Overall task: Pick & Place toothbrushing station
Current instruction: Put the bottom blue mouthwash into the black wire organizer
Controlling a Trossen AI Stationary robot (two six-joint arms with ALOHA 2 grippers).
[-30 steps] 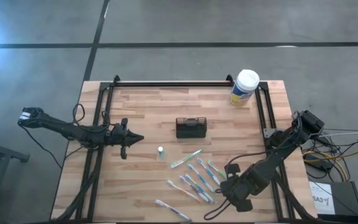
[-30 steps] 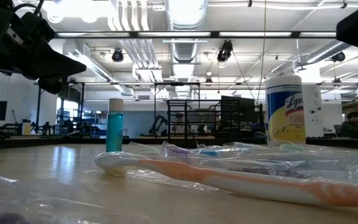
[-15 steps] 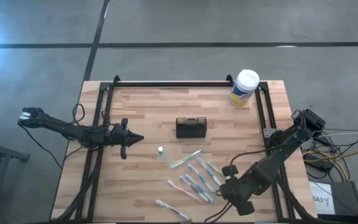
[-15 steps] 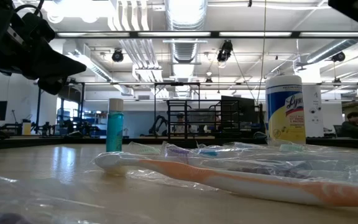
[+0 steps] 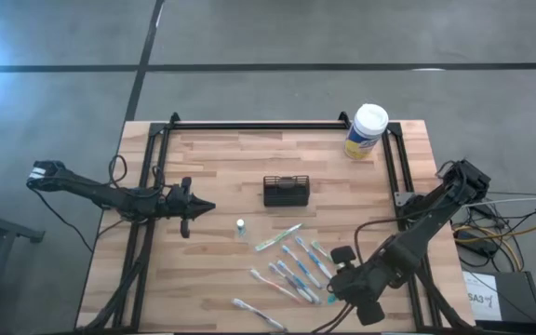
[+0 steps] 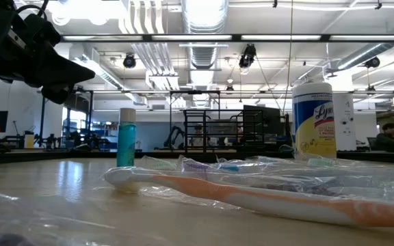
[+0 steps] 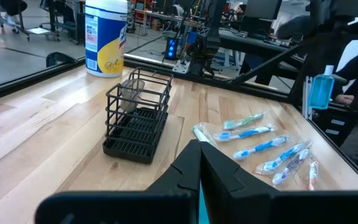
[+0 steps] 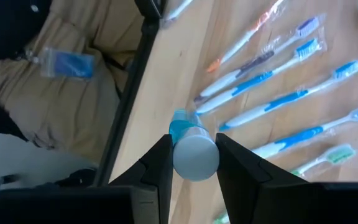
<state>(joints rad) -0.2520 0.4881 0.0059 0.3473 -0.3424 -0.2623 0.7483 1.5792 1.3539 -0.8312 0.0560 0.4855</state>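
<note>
The right pincer (image 8: pixel 193 163), clamped on a small blue bottle with a white cap (image 8: pixel 191 149), hangs over the worktop's near edge. The black mesh caddy (image 5: pixel 287 190), well beyond it, holds something clear; wrapped toothbrushes (image 5: pixel 296 265) lie between. The left pincer (image 5: pixel 203 207), fingers together, waits.

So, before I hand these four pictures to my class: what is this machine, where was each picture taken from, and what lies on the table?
It is a robot with two dark arms at a wooden table. One picture looks straight down, one looks level across the tabletop, and two come from cameras on the wrists. In the middle stands a black mesh caddy. Wrapped toothbrushes lie near the front, a small blue bottle beside them, a wipes canister at the back. The left tool waits shut and empty. The right tool holds a small white-capped blue tube.
</note>
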